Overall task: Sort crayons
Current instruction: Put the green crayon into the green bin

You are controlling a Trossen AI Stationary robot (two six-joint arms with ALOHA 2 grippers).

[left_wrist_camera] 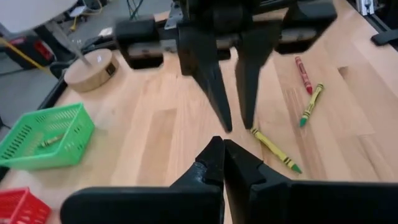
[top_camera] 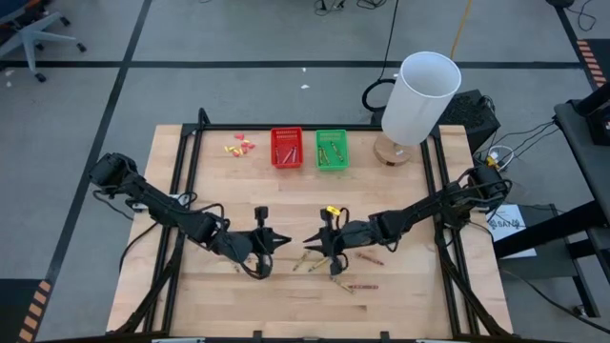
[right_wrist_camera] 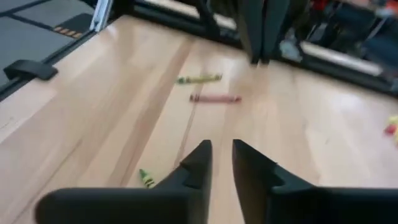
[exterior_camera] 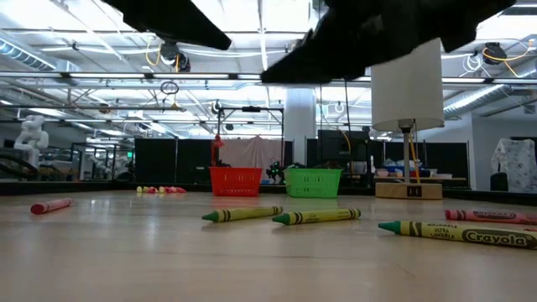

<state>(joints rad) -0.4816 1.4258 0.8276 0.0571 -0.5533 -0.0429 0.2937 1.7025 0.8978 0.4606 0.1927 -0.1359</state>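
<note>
Several loose crayons lie flat on the wooden table near its front: yellow-green ones (top_camera: 305,262) (exterior_camera: 243,215) (left_wrist_camera: 277,149) and reddish ones (top_camera: 367,257) (right_wrist_camera: 214,98). My left gripper (top_camera: 282,240) (left_wrist_camera: 222,144) hovers above the table, shut and empty. My right gripper (top_camera: 309,240) (right_wrist_camera: 221,148) faces it tip to tip, also above the table. A narrow gap between its fingers has nothing in it. A red basket (top_camera: 286,148) and a green basket (top_camera: 332,150) stand at the far edge, each with crayons inside.
A white lamp on a round wooden base (top_camera: 419,100) stands at the far right. Small yellow and pink scraps (top_camera: 240,146) lie left of the red basket. One red crayon (exterior_camera: 50,205) lies apart toward the left. Bare wood stretches between the grippers and the baskets.
</note>
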